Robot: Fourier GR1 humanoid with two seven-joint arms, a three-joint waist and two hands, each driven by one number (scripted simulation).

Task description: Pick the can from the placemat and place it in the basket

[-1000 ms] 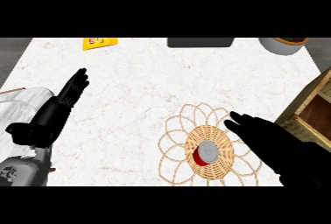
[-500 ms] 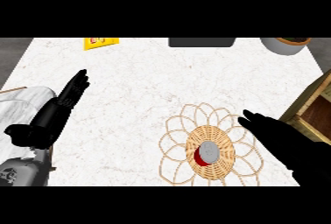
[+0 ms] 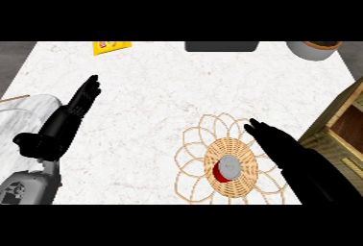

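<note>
Standing upright on the woven centre of the placemat [image 3: 205, 158] is the can [image 3: 227, 168], red at its side with a grey round top facing up; the mat has a tight straw-coloured middle and a ring of open looped petals around it, lying flat on the counter [image 3: 177, 86]. The basket [image 3: 340, 127] sits at the view's right edge, a box with olive woven walls and a brown inside; only part of it shows and what shows of its inside holds nothing visible. The right hand [image 3: 280, 144] lies between the can and the basket, over the mat's right-hand loops, its fingers straight and held together, pointing up and to the left, close to the can but not touching it. The left hand [image 3: 67, 120] rests near the left side, fingers straight and pointing away, thumb out to the side, holding nothing, well apart from the mat. Beside it at the left edge lies a pale grey rounded shape [image 3: 25, 108] that is hard to identify. Along the far edge are a yellow packet [image 3: 111, 46], a dark flat rectangle [image 3: 220, 46] and a grey round pot [image 3: 314, 49] with a dark filling. The counter top is white stone with faint speckles.
</note>
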